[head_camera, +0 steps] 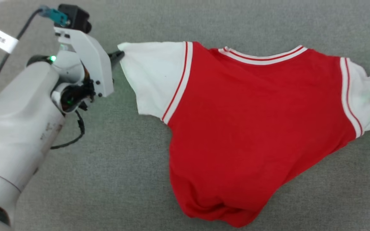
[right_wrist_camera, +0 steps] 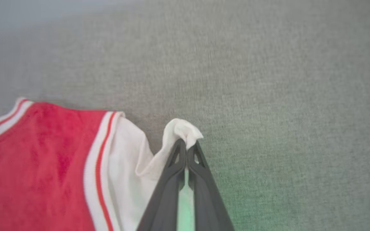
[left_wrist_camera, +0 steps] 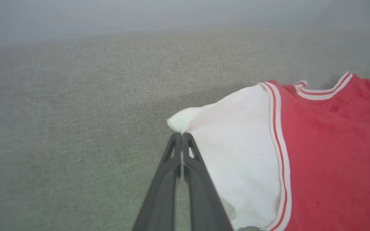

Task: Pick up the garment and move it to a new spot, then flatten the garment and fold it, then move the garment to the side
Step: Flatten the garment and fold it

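We have the left gripper (left_wrist_camera: 181,134) and right gripper (right_wrist_camera: 187,143) each pinched shut on opposite sleeve ends of the shirt (head_camera: 252,115), likely to stretch it flat.

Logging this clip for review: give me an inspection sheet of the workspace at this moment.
Surface: grey woven covering, flat.
Job's things: red shirt spread out, no lettering on the side facing up, collar far, hem bunched near the robot.
Clutter: nothing seen.
Grippers: left gripper shut on the left-hand sleeve tip; right gripper shut on the right-hand sleeve tip.
Cables: black cable beside the left arm, carrying a white tag.
Surroundings: pale blurred band beyond the covering.
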